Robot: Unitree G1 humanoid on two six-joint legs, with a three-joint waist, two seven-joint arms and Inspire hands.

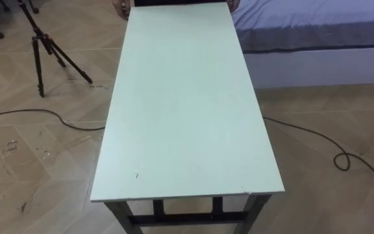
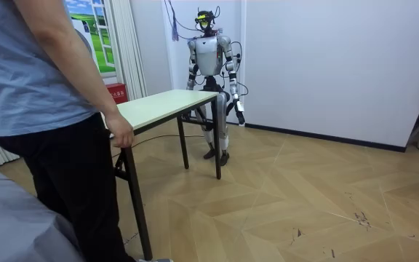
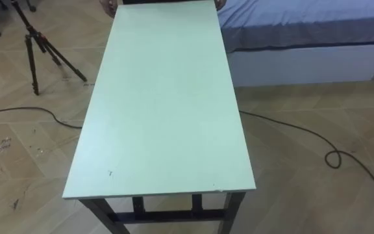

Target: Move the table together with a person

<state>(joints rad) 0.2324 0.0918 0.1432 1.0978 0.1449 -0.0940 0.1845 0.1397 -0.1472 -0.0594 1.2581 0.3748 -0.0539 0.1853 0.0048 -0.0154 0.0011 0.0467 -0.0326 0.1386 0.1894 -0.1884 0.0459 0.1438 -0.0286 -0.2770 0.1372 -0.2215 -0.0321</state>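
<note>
Pale green top, dark legs: the table (image 1: 187, 97) stands between the robot and a person (image 2: 42, 87), whose hand (image 2: 120, 135) grips the far end. The robot's left hand (image 2: 240, 115) hangs by its side, apart from the table, and I can't tell how the fingers sit. Its right hand drops behind the table's near end, no read there either. My worry is the person lifting first, so the table tips or shoves into the robot. The cable (image 1: 317, 140), tripod (image 1: 41, 52) and bed (image 1: 317, 39) sit close enough to snag a leg
</note>
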